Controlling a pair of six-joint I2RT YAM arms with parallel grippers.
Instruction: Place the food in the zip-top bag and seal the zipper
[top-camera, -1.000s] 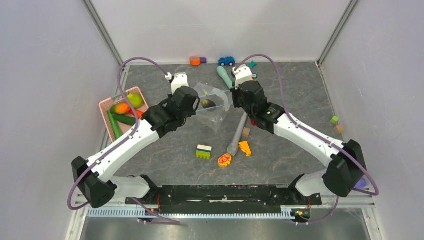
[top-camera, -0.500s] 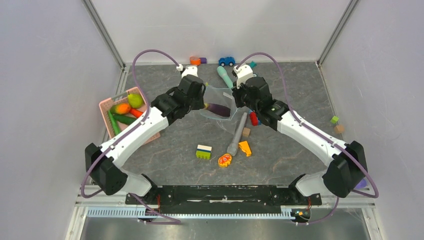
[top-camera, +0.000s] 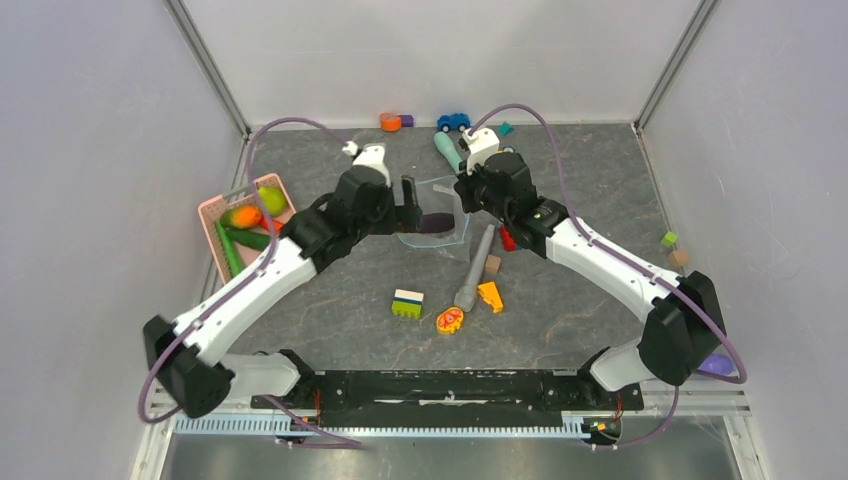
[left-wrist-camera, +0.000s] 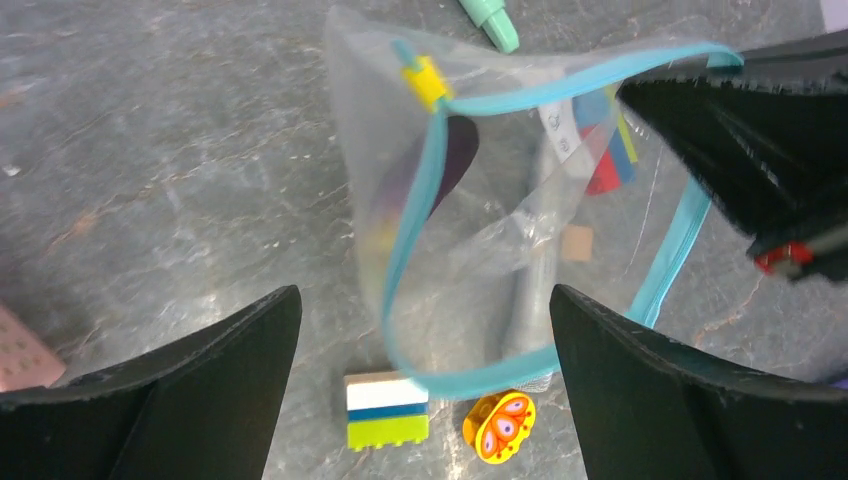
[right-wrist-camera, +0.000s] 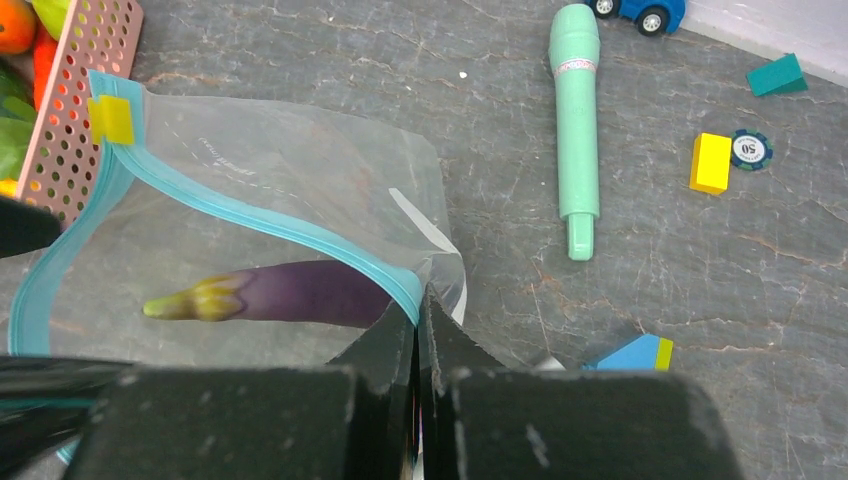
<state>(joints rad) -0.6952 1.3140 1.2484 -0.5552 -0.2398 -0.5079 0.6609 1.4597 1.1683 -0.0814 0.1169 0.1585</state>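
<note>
Where the bag sits: the bag (top-camera: 440, 235) is at mid-table, between the two end effectors, with its mouth gaping toward the left arm.
Zipper: the zipper (right-wrist-camera: 250, 215) is unsealed and its teal tracks are spread into an open loop. A yellow slider (right-wrist-camera: 110, 120) sits at the end nearest the basket.
Eggplant: the eggplant (right-wrist-camera: 290, 293) lies on its side inside the bag, its yellow-green stem pointing toward the left arm.
Right end effector: the right end effector (right-wrist-camera: 420, 340) has its fingers pressed together on the bag's rim, pinching the zipper track at the end away from the slider.
Left end effector: the left end effector (left-wrist-camera: 422, 300) has its fingers spread wide and grips nothing. The bag's mouth is just ahead of it, and in the top view it sits just left of the bag.
Basket: the pink basket (top-camera: 212, 212) stands at the table's left side. It holds the other food (top-camera: 245, 217), which is orange, green and red pieces.
Table: the table (top-camera: 340, 310) is grey and marbled. A striped block (top-camera: 407, 303), an oval toy (top-camera: 449, 320) and a grey stick (top-camera: 470, 275) lie on the near side of the bag. A teal stick (right-wrist-camera: 578, 120) and a blue car (top-camera: 453, 122) lie beyond it.
</note>
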